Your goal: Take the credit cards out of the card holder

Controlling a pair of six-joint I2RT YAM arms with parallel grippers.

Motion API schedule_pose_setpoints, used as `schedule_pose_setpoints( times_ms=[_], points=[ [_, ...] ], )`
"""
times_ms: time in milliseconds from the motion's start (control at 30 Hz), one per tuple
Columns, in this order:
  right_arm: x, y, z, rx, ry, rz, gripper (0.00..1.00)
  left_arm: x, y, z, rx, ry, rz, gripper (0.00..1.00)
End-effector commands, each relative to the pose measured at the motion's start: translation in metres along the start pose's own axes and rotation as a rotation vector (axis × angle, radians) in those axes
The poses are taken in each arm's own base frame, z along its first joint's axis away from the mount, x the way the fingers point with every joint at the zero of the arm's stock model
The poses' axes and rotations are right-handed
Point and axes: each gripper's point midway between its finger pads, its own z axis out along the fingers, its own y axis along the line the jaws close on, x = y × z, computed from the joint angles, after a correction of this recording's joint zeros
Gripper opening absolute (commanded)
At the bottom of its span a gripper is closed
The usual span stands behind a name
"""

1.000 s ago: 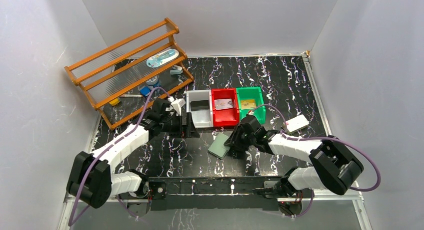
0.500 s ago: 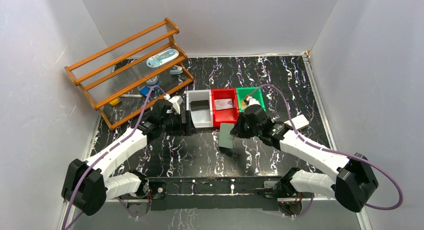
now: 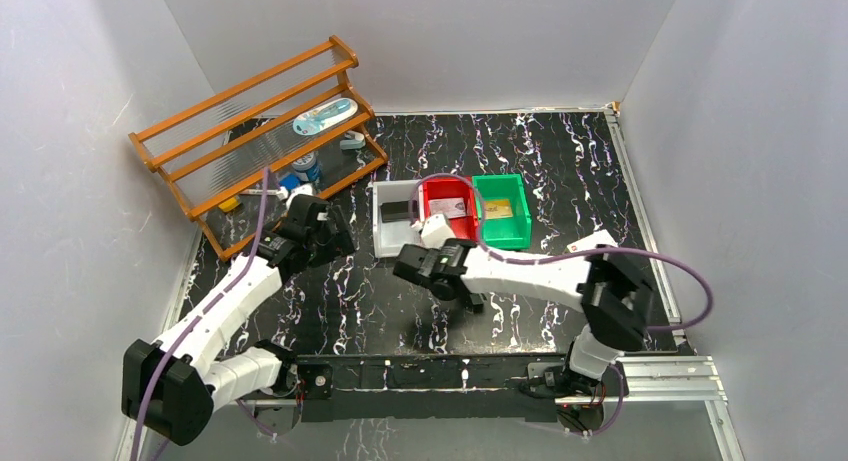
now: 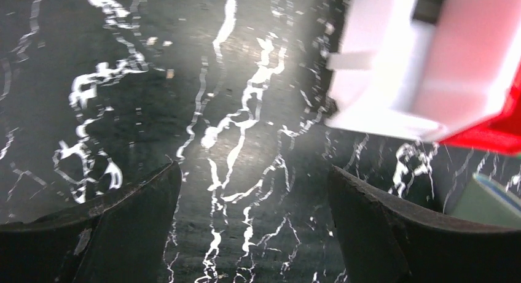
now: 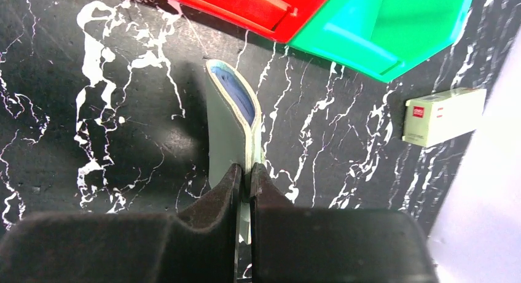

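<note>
The grey-green card holder (image 5: 228, 129) hangs on edge over the table, a blue lining showing at its top fold. My right gripper (image 5: 244, 170) is shut on its lower edge; in the top view that gripper (image 3: 446, 275) is in front of the white and red bins and covers the holder. A dark credit card (image 3: 398, 210) lies in the white bin, a pale printed one (image 3: 448, 207) in the red bin, another (image 3: 497, 210) in the green bin. My left gripper (image 3: 334, 237) is open and empty left of the white bin, low over the table (image 4: 252, 172). A corner of the holder (image 4: 491, 200) shows at its right.
White bin (image 3: 384, 243), red bin (image 3: 428, 186) and green bin (image 3: 519, 231) stand in a row mid-table. A white box with a red mark (image 3: 590, 243) lies at the right, also in the right wrist view (image 5: 443, 116). A wooden rack (image 3: 250, 131) with small items stands at the back left.
My right gripper has lifted the card holder and turned with it. My left gripper has drawn back left from the white bin.
</note>
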Motion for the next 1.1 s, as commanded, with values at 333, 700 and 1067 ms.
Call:
schedule_pose_setpoints(
  times_ms=[333,700,1067],
  points=[
    [0.0,0.113,-0.022,-0.344,0.05,-0.024,0.44,-0.025,0.09,-0.058,-0.257,-0.28,-0.344,0.88],
    [-0.031,0.074,-0.031,-0.515,0.006,0.268,0.66,-0.027,0.041,-0.054,0.009,-0.216,-0.202,0.9],
    [0.031,0.028,0.02,-0.632,0.18,0.549,0.64,0.048,-0.111,-0.055,0.663,0.136,0.236,0.78]
  ],
)
